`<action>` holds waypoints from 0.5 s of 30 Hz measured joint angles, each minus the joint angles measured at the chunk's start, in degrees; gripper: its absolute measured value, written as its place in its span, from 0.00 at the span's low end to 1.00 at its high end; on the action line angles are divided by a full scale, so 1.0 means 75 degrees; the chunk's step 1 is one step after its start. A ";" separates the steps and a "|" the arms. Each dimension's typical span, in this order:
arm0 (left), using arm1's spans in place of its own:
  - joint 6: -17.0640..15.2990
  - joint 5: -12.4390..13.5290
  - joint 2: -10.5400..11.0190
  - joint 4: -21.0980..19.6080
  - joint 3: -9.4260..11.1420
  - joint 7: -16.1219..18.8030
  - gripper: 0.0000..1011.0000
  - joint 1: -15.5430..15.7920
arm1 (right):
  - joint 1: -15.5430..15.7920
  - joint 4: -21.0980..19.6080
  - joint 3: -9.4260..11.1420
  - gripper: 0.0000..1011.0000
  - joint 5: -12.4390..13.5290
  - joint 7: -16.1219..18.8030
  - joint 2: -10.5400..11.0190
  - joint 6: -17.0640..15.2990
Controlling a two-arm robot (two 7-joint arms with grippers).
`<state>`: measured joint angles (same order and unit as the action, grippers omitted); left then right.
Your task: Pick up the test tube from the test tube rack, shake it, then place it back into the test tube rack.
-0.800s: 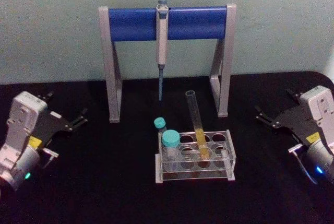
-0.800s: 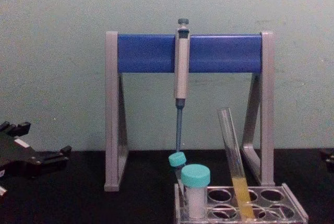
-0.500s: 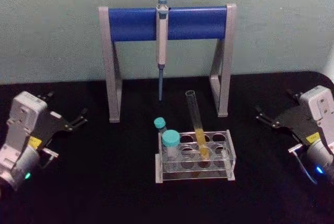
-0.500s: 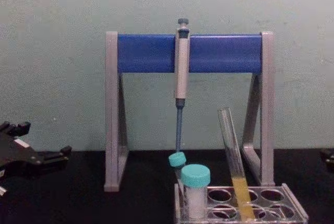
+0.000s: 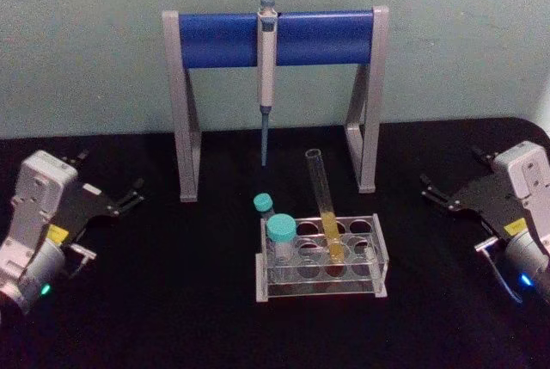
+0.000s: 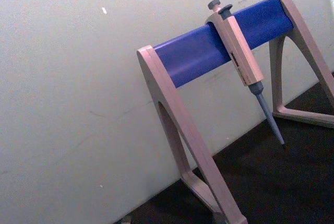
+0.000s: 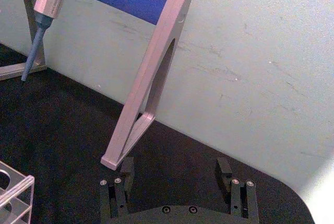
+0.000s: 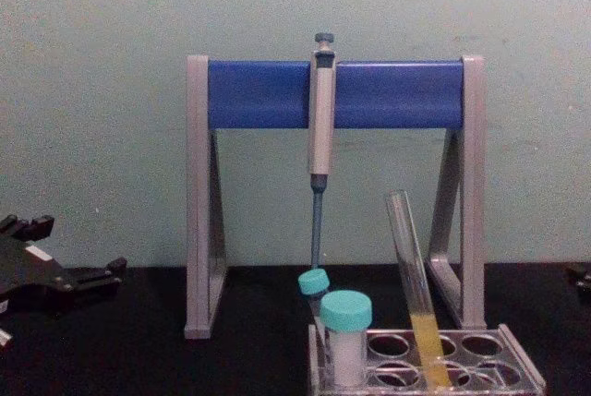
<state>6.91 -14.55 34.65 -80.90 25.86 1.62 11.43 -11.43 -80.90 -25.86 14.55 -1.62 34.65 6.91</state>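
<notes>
The test tube (image 5: 323, 201) is a long clear glass tube with yellow liquid low down. It leans in a back-row hole of the test tube rack (image 5: 379, 267), open end up. From the chest it shows the same way, the test tube (image 8: 412, 271) in the rack (image 8: 528, 375). My left gripper (image 5: 112, 171) is held open above the black table at the far left, well away from the rack. My right gripper (image 5: 449, 168) is held open at the far right, nothing between its fingers (image 7: 127, 167).
A wide teal-capped tube (image 5: 281, 231) and a small teal-capped tube (image 5: 263, 204) stand at the rack's left end. Behind the rack rises the grey-and-blue pipette stand (image 5: 215, 39), with a pipette (image 5: 266, 64) hanging from its bar. Black table lies open on both sides.
</notes>
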 joint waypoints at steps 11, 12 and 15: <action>0.0000 0.0000 0.0000 0.0000 0.0000 0.0000 0.99 0.0000 | 0.0000 0.0000 0.0000 0.99 0.0000 0.0000 0.0000 0.0000; 0.0000 0.0000 0.0000 0.0000 0.0000 0.0000 0.99 0.0000 | 0.0000 0.0000 0.0000 0.99 0.0000 0.0000 0.0000 0.0001; 0.0000 0.0000 0.0000 0.0001 0.0000 -0.0001 0.99 0.0000 | 0.0000 0.0000 0.0000 0.99 0.0000 0.0000 0.0000 0.0000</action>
<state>6.91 -14.55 34.65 -80.90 25.86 1.62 11.43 -11.43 -80.90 -25.86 14.55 -1.62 34.65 6.91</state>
